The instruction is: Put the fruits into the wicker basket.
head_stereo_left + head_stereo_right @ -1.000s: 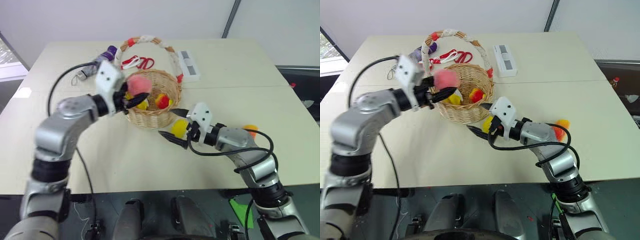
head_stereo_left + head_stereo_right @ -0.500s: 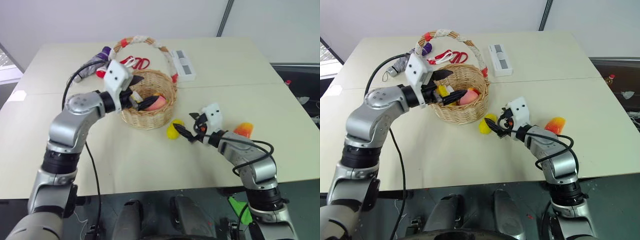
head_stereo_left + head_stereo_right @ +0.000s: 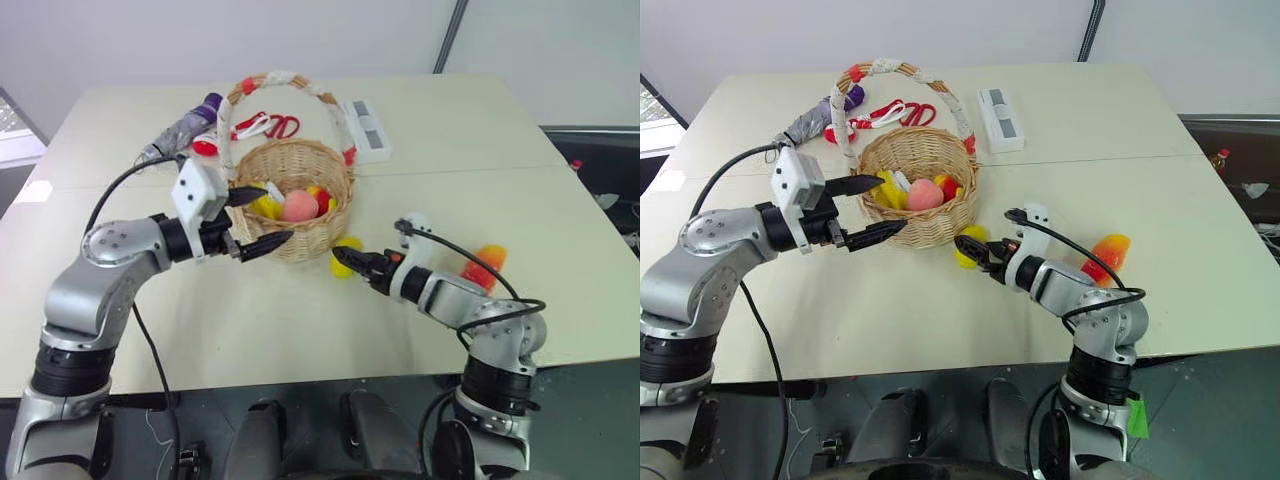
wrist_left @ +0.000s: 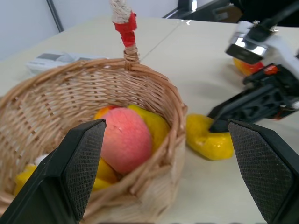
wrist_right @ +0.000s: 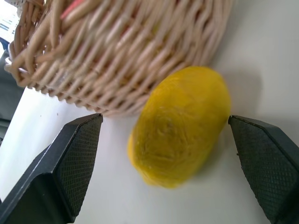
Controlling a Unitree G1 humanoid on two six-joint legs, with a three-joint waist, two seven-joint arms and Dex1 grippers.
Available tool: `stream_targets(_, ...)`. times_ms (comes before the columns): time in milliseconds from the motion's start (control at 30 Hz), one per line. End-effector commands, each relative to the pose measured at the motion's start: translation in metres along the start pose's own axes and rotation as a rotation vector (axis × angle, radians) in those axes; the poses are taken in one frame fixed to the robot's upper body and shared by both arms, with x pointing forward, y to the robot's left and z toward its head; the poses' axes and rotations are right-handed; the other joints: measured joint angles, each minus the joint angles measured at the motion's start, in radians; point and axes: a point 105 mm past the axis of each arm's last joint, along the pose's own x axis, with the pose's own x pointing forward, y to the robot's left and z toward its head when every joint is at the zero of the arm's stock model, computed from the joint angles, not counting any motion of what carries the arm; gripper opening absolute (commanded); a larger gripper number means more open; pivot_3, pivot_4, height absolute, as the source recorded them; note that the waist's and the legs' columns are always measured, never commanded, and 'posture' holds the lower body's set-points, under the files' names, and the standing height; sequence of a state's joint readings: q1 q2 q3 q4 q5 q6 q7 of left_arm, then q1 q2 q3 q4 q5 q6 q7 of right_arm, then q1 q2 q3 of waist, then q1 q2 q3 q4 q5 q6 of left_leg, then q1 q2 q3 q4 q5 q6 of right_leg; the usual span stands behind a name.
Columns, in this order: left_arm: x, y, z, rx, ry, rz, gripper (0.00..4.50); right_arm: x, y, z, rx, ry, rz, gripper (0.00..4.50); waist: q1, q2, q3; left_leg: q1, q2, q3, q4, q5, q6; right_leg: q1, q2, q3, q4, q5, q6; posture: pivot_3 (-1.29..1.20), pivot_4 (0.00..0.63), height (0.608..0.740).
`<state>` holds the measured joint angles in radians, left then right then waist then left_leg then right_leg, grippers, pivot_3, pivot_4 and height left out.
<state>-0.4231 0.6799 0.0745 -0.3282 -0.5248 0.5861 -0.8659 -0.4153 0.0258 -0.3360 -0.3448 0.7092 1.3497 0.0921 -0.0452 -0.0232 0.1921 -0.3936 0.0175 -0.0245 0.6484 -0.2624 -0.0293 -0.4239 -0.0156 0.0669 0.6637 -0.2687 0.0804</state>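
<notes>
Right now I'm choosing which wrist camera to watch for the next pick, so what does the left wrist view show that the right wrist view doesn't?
Left wrist view alone: the pink peach lying inside the wicker basket, the basket's handle base with its red band, and the right gripper beside the lemon. Right wrist view alone: the lemon close up between the right gripper's open fingers. Both share the basket's woven wall, the lemon on the table just outside it, and open black fingers.

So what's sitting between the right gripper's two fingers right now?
The lemon, lying on the table right beside the wicker basket; the right gripper is open around it, seen in the right wrist view.
</notes>
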Motion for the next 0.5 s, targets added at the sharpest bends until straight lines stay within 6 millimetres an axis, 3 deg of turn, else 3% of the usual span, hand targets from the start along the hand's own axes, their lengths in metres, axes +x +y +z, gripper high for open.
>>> stream_targets(33, -0.011, -0.001, 0.008, 0.04, -0.016, 0.003, 4.43, 0.006, 0.006, 0.005, 0.022, -0.019, 0.0, 4.5, 0.0, 0.0, 0.0, 0.0, 0.0, 0.0, 0.0, 0.0, 0.0, 0.0, 0.0, 0.0, 0.0, 0.0, 0.0, 0.0, 0.15, 0.74)
stream_targets(133, -0.014, 0.003, 0.004, 0.032, -0.005, 0.034, 4.5, 0.009, 0.006, 0.005, 0.024, -0.012, -0.006, 3.63, 0.0, 0.0, 0.0, 0.0, 0.0, 0.0, 0.0, 0.0, 0.0, 0.0, 0.0, 0.0, -0.001, 0.0, 0.0, 0.0, 0.15, 0.74)
stream_targets(300, -0.021, 0.009, 0.003, 0.031, -0.011, 0.072, 4.5, -0.001, 0.003, 0.012, -0.068, -0.021, -0.031, 1.34, 0.0, 0.0, 0.0, 0.0, 0.0, 0.0, 0.0, 0.0, 0.0, 0.0, 0.0, 0.0, -0.001, 0.0, 0.0, 0.0, 0.15, 0.74)
stream_targets(433, -0.026, 0.014, 0.003, 0.019, -0.02, 0.102, 4.5, -0.021, 0.007, 0.032, -0.254, -0.066, -0.008, 1.34, 0.0, 0.0, 0.0, -0.001, 0.0, 0.0, 0.0, 0.0, 0.0, 0.0, 0.0, 0.0, -0.001, 0.0, 0.0, 0.0, 0.15, 0.74)
stream_targets(500, -0.031, 0.018, 0.001, -0.004, -0.032, 0.127, 4.5, -0.035, 0.017, 0.042, -0.466, -0.076, 0.026, 1.34, 0.0, 0.001, 0.0, -0.001, 0.0, 0.001, 0.0, 0.0, 0.0, 0.0, 0.0, 0.0, -0.001, 0.0, 0.0, 0.0, 0.15, 0.74)
